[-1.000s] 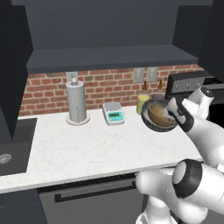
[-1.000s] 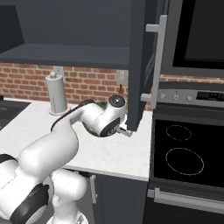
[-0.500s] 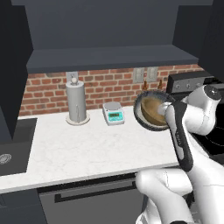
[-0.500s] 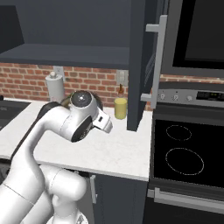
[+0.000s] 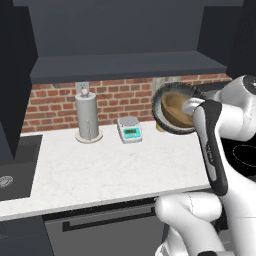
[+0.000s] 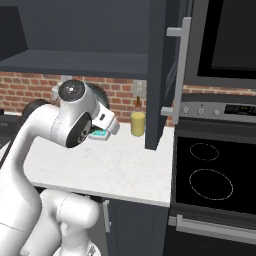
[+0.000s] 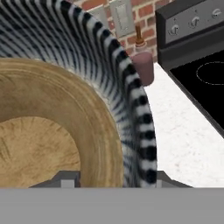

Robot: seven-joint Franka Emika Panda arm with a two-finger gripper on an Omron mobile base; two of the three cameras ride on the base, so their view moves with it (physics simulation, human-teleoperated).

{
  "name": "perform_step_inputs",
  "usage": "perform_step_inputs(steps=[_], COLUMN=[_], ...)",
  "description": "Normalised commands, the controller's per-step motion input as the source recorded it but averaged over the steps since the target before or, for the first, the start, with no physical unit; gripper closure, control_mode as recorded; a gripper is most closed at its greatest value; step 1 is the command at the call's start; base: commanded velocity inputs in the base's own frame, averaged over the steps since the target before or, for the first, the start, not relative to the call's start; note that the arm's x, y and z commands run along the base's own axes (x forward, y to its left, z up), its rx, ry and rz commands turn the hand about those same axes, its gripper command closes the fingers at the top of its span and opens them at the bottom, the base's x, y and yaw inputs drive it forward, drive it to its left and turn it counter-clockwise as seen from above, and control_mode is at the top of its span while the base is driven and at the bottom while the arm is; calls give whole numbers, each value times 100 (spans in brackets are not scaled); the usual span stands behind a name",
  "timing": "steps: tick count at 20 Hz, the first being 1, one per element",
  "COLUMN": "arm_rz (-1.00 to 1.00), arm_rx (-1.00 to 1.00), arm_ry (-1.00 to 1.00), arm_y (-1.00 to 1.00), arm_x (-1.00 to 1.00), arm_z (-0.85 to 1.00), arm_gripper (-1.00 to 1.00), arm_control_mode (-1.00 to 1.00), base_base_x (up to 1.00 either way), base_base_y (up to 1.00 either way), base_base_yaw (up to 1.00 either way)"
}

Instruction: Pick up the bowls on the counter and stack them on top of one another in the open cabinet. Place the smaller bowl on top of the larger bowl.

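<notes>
The smaller bowl, tan and wood-like, sits nested inside the larger bowl, dark grey with a striped pale inside. Both hang tipped on edge above the right end of the counter, just below the shelf of the open cabinet. My gripper is shut on their right-hand rims. In the hand view the gripper straddles the wall of the smaller bowl and the wall of the larger bowl. From the right, the larger bowl peeks out behind the arm.
A paper towel holder and a small kitchen scale stand at the back of the counter. A yellow bottle stands by the open cabinet door. The black stovetop lies to the right, a sink to the left.
The arm has lifted the nested bowls higher off the counter toward the shelf and tipped them more on edge. The grip has held.
</notes>
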Motion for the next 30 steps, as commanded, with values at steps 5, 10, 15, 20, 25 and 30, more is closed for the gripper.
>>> perform_step_inputs(steps=[5,10,15,20,25,30], arm_rz=[-3,-7,-11,-15,-16,-13], arm_rx=[0,0,2,11,5,0], arm_ry=[-1,0,0,0,-1,-6], arm_y=[0,0,0,0,0,0], arm_x=[30,71,98,100,99,90], arm_z=[100,100,60,36,-19,-50], arm_gripper=[100,100,100,100,100,100], arm_control_mode=[-100,-100,-100,-100,-100,-100], base_base_x=[0,0,0,0,0,0], base_base_y=[0,0,0,0,0,0], base_base_yaw=[0,0,0,0,0,0])
